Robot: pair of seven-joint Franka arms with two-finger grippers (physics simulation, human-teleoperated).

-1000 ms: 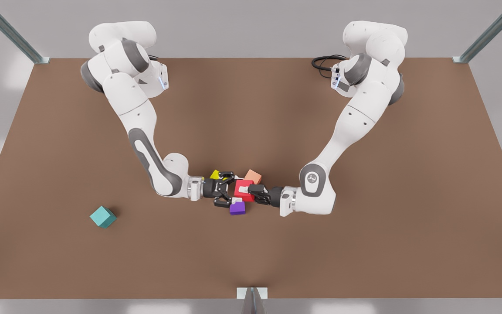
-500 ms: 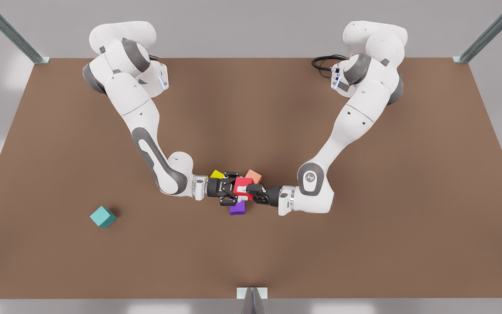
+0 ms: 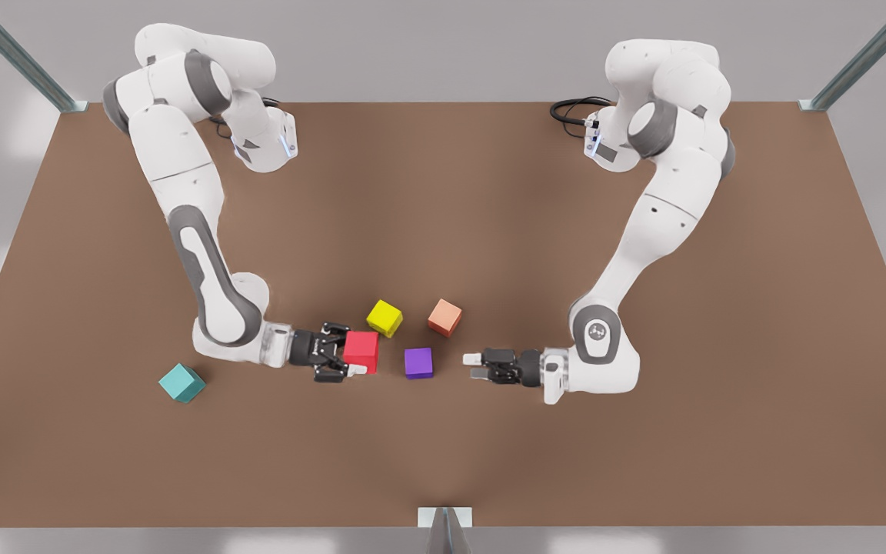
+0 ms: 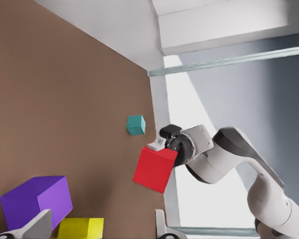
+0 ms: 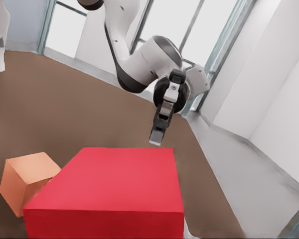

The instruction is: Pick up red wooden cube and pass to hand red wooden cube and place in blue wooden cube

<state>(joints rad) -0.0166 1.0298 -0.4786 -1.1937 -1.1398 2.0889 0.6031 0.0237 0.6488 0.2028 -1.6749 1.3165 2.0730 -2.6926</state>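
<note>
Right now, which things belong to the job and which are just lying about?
Job:
red cube, gripped by the right tool
teal cube, the target
left tool, open and holding nothing

Lying about:
yellow cube
orange cube
purple cube

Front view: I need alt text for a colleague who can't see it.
The right gripper, at the front view's left, is shut on the red wooden cube, with the blue wooden cube on the brown table farther left. The left gripper waits open at the right; a yellow cube, purple cube and salmon-orange cube lie between them.
</note>
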